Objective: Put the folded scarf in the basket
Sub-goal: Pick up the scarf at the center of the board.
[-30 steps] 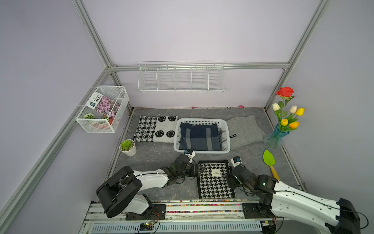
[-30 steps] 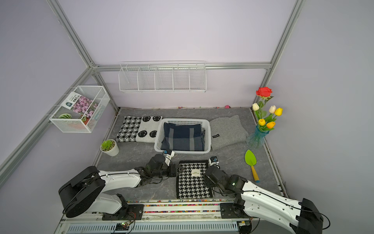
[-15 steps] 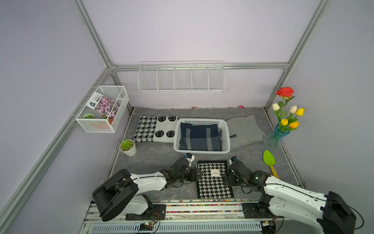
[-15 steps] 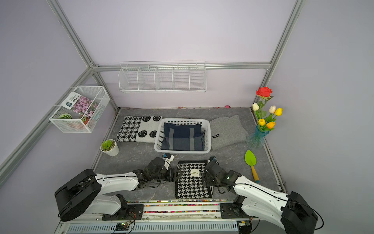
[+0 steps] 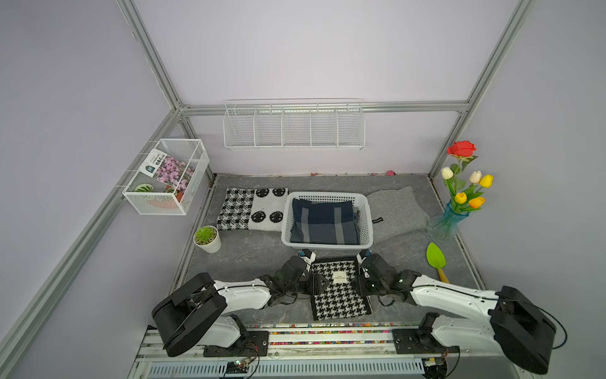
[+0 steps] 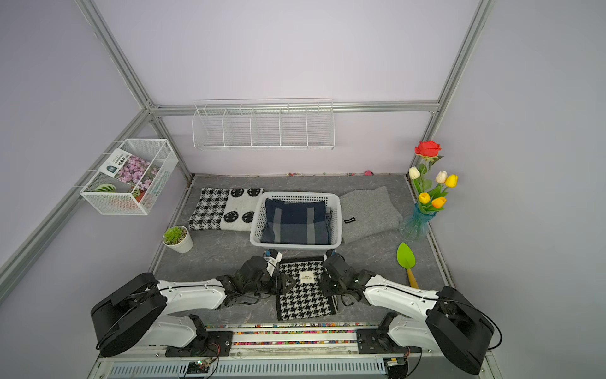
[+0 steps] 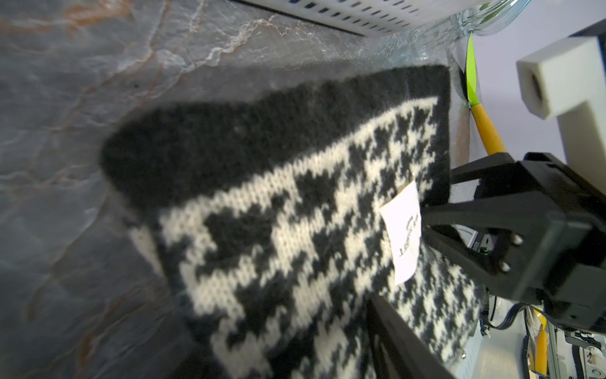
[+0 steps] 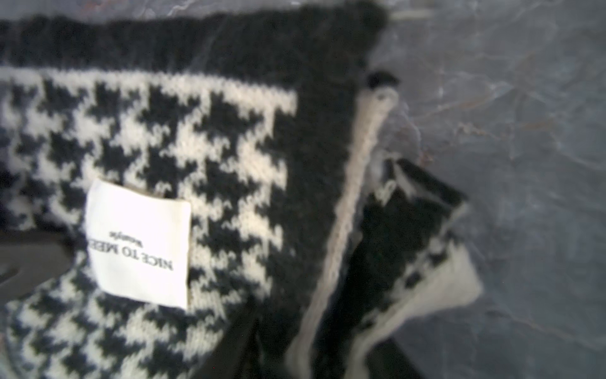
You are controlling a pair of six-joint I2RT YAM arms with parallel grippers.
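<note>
Tabletop items, listed left to right; clock bearings are taken from the scarf.

1. Pot [image 5: 207, 239], succulent: 10 o'clock, well apart.
2. Patterned cloth [image 5: 252, 213]: 11 o'clock, flat, beside the basket.
3. Left gripper [image 5: 316, 284]: 9 o'clock, at the scarf's left edge. Whether its jaws pinch that edge or only straddle it cannot be told.
4. Scarf [image 5: 339, 292]: houndstooth, folded, white label up. Lies flat on the table just short of the basket, not yet in it.
5. Basket [image 5: 328, 244]: 12 o'clock, near rim just beyond the scarf. Navy cloth [image 5: 323, 221] covers its floor.
6. Right gripper [image 5: 360, 285]: 3 o'clock. Jaws still part open, closing on the right edge, whose layers bunch in the right wrist view.
7. Grey cloth [image 5: 395, 210]: 1 o'clock, beside the basket.
8. Trowel [image 5: 435, 259]: 3 o'clock, apart.

Handling note: the step in hand is judged to be the two-sided grasp. Catch every layer on both sides. Lift level and together so the fold holds. Clear the near rim, carry toward 12 o'clock, lower onto the navy cloth, and release both sides at once.
</note>
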